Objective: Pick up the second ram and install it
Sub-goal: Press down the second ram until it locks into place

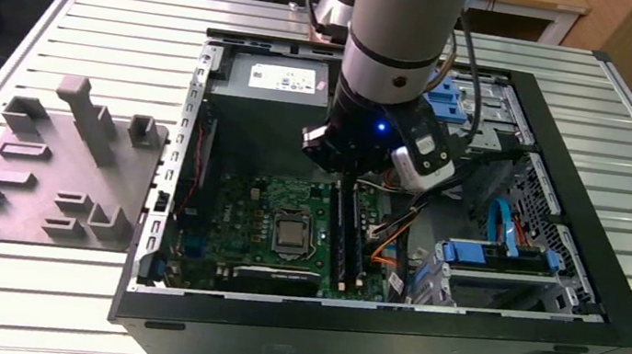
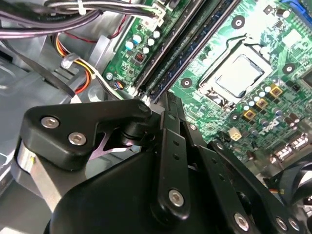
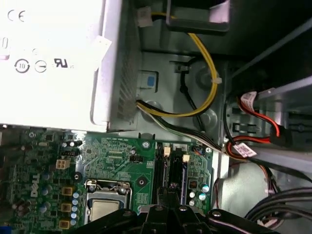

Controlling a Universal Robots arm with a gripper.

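Note:
My gripper (image 1: 348,174) reaches down into the open computer case (image 1: 596,300), over the far end of the green motherboard's (image 1: 262,207) long black sockets. In both wrist views its fingers stand together, shut. The second ram (image 1: 343,232) is a long dark stick standing on edge along the sockets, running from under my fingertips toward the case's front. In the second wrist view the gripper (image 2: 165,100) points straight at the end of the second ram (image 2: 192,41). The fingers do not clamp the stick, but I cannot tell whether they rest on its end. The first wrist view has the gripper (image 3: 165,207) just over the sockets (image 3: 170,170).
The grey power supply (image 1: 274,78) lies just behind the gripper. Cable bundles (image 3: 204,83) and blue drive brackets (image 1: 504,254) crowd the exterior view's right side of the case. The processor socket (image 1: 287,231) sits beside the sockets. A grey fixture block (image 1: 57,169) stands on the slatted table.

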